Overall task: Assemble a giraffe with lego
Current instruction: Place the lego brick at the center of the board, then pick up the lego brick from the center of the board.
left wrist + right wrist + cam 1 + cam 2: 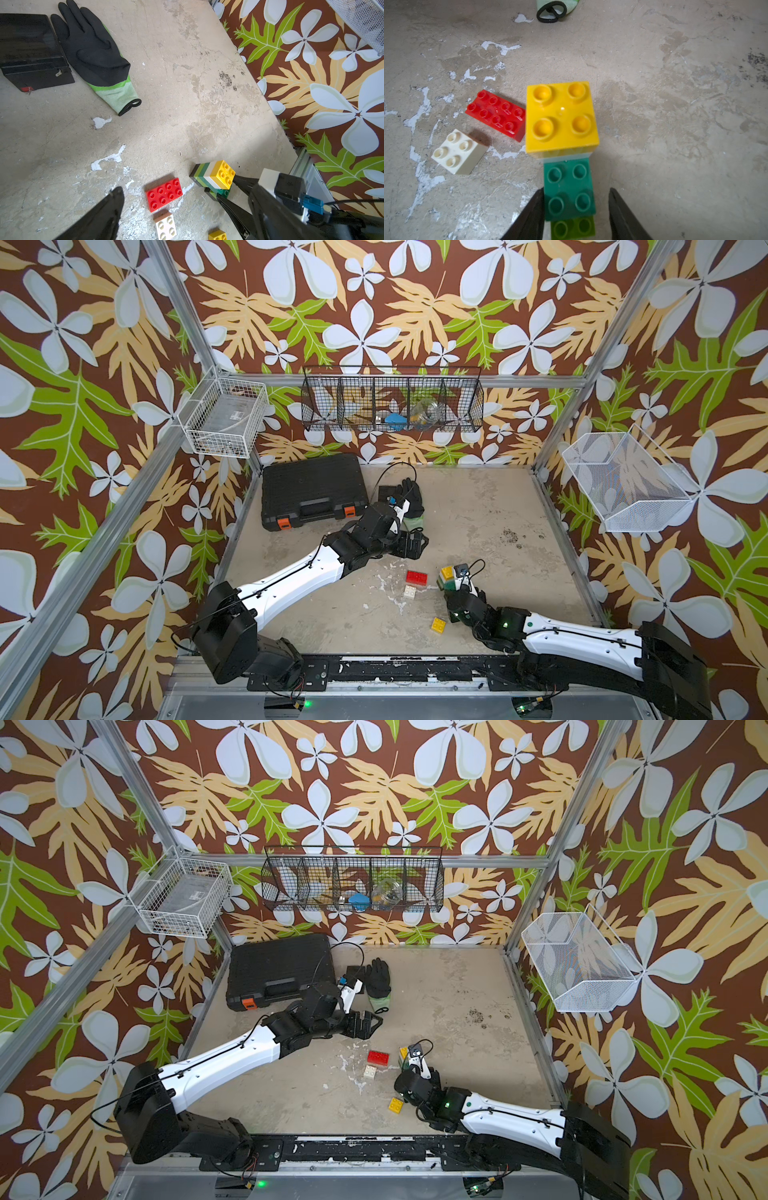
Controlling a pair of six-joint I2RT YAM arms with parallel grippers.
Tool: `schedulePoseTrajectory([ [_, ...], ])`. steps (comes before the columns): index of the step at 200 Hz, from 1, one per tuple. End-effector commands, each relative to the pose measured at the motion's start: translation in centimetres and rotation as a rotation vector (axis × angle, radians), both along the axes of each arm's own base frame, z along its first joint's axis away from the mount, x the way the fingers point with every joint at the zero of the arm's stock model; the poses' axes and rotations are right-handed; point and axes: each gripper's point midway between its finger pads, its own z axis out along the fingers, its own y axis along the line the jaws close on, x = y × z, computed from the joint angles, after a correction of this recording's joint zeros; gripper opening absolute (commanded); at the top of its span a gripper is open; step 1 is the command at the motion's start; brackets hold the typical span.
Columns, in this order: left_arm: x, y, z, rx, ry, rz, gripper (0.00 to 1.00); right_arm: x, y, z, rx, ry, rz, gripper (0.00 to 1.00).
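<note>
Right wrist view: your right jaws sit part-open astride the giraffe, one touching; left jaws gape empty, well away.

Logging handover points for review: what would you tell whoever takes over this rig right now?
Left end effector: open, empty, clear of the bricks.
Right end effector: open, jaws astride the dark green plastic brick of the upright giraffe stack.
Done: black, lime, dark green, white, yellow bricks joined.
Left: loose long red studded brick, white square brick, yellow square brick, on the table nearby.
</note>
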Motion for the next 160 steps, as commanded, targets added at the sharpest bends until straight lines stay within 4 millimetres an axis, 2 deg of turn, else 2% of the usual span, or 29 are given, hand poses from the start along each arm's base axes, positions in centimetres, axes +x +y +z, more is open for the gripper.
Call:
schedulePoseTrajectory([
  [1, -0.4, 0.8, -0.9, 0.025, 0.046, 0.024, 1.0, 0.2, -0.7, 1.1, 0.016, -0.027, -0.045, 0.64],
  [11, -0.8, 1.2, -1.9, 0.054, 0.084, 0.034, 1.0, 0.3, -0.5, 2.2, 0.043, -0.042, -0.041, 0.71],
  [26, -1.7, 2.1, -3.9, 0.105, 0.157, 0.053, 1.0, 0.2, -0.1, 4.4, 0.11, -0.06, -0.036, 0.88],
  [30, -1.9, 2.3, -4.4, 0.117, 0.175, 0.059, 1.0, 0.1, 0.0, 5.0, 0.132, -0.063, -0.034, 0.96],
  [35, -2.2, 2.6, -5.0, 0.131, 0.195, 0.065, 1.0, 0.0, 0.0, 5.6, 0.156, -0.064, -0.031, 1.0],
  [49, -3.1, 3.3, -6.7, 0.169, 0.237, 0.1, 1.0, -0.6, -0.2, 7.2, 0.215, -0.057, -0.031, 1.0],
  [60, -4.1, 3.2, -7.8, 0.189, 0.254, 0.105, 1.0, -1.0, -0.6, 8.6, 0.261, -0.049, -0.046, 1.0],
  [78, -5.9, 1.8, -9.2, 0.234, 0.261, 0.074, 1.0, -1.5, -1.6, 10.2, 0.3, -0.016, -0.094, 1.0],
  [98, -7.3, 0.4, -10.9, 0.29, 0.275, 0.065, 1.0, -1.7, -3.0, 11.0, 0.258, 0.044, -0.147, 1.0],
  [115, -7.7, -0.1, -12.5, 0.33, 0.291, 0.071, 0.96, -1.3, -4.0, 11.6, 0.226, 0.092, -0.157, 0.99],
  [132, -8.0, -0.4, -14.0, 0.385, 0.296, 0.075, 0.93, -0.8, -4.2, 12.9, 0.268, 0.104, -0.147, 1.0],
  [160, -7.8, -0.6, -15.3, 0.43, 0.296, 0.111, 0.85, -0.5, -4.8, 13.8, 0.284, 0.123, -0.126, 1.0],
])
